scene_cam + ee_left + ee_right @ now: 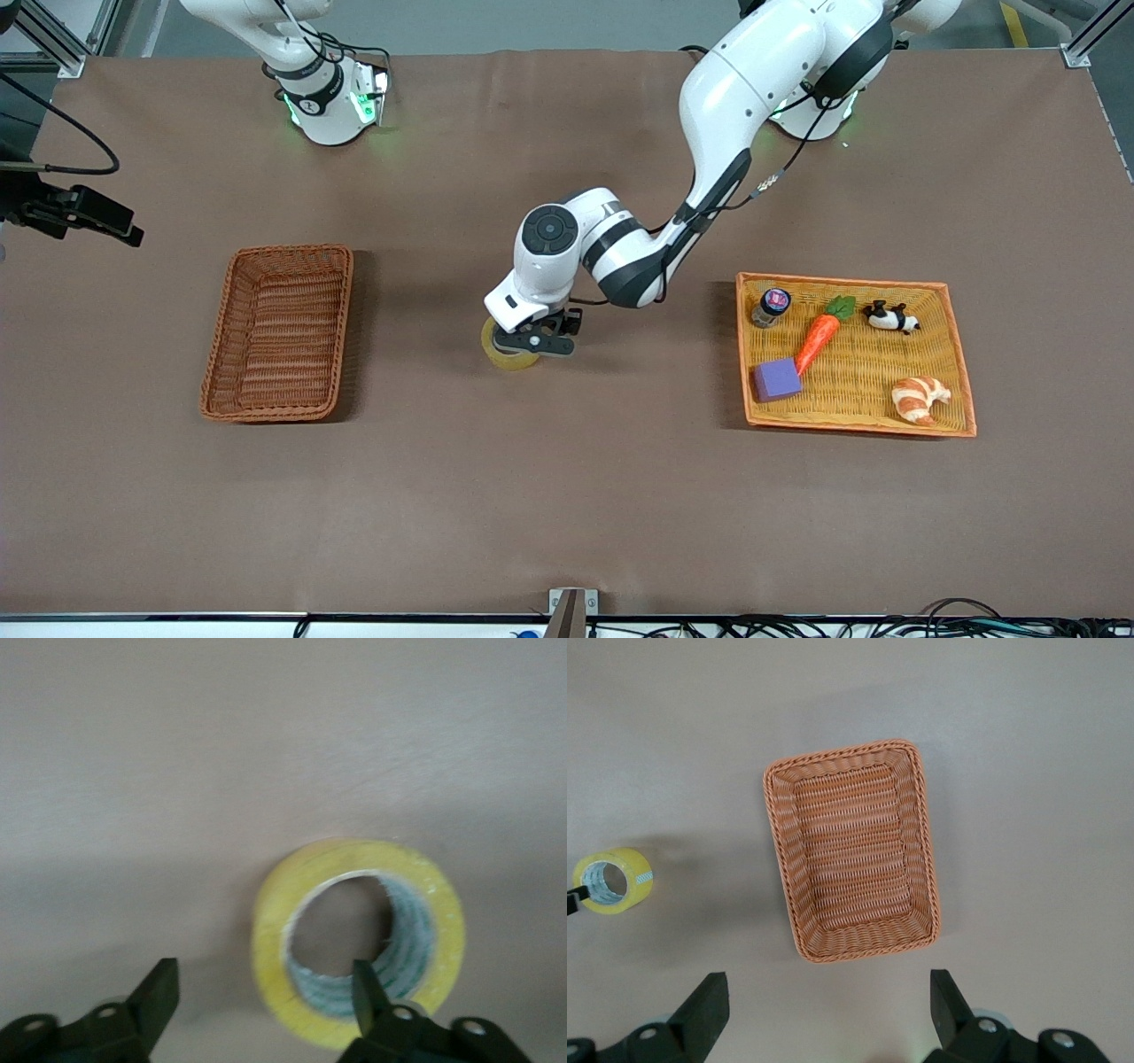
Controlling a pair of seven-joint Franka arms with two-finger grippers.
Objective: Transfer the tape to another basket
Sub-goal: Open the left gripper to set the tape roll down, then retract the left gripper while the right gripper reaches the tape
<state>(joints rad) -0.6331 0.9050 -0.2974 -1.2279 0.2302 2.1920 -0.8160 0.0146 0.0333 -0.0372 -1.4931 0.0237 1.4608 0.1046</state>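
Note:
The tape (505, 354), a yellowish ring, lies on the brown table near the middle. It also shows in the left wrist view (354, 939) and in the right wrist view (613, 880). My left gripper (534, 344) is low over it and open (264, 983). One finger is by the ring's hole and the other is outside the ring, so the jaws straddle one wall. The reddish-brown wicker basket (279, 332) stands empty toward the right arm's end (850, 850). My right gripper (828, 992) is open and empty, high over the basket; it is at the left edge of the front view.
A flat yellow tray with an orange rim (842, 282) stands toward the left arm's end. It holds a carrot (819, 341), a purple block (777, 379), a croissant (920, 397), a small jar (771, 306) and a black-and-white toy (890, 316).

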